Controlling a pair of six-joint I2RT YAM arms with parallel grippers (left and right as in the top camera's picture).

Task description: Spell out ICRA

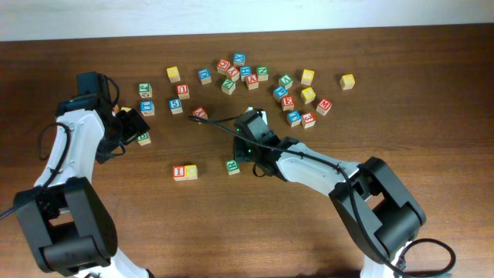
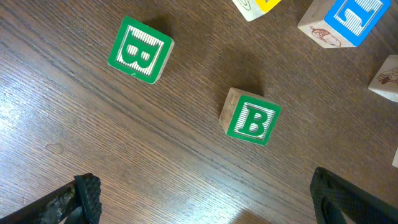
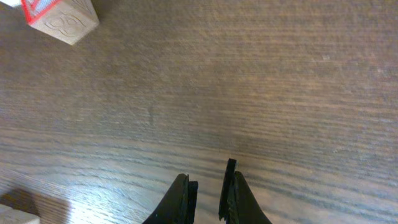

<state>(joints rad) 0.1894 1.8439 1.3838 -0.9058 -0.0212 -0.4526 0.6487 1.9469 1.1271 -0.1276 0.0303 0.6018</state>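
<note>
Looking from overhead, the red I cube (image 1: 180,172) and the yellow C cube (image 1: 191,171) lie touching side by side on the wooden table (image 1: 255,232), the yellow one at 3 o'clock of the red one. The green R cube (image 1: 233,166) lies further out at 3 o'clock, apart from this pair.

The right gripper (image 1: 243,145) hangs just at 1 o'clock of the R cube. In the right wrist view its fingers (image 3: 236,193) are almost together, with only bare wood in the thin gap, and they hold nothing. A red-edged cube (image 3: 62,15) shows at 11 o'clock in that view.

The left gripper (image 1: 133,127) is at 9 o'clock on the table, its jaws wide apart and empty. In the left wrist view one green B cube (image 2: 140,50) lies at 11 o'clock and a second one (image 2: 252,118) near the centre, well apart from each other.

A loose group of other cubes (image 1: 262,77) lies at 12 o'clock. Which of them carries the letter A I cannot tell.
</note>
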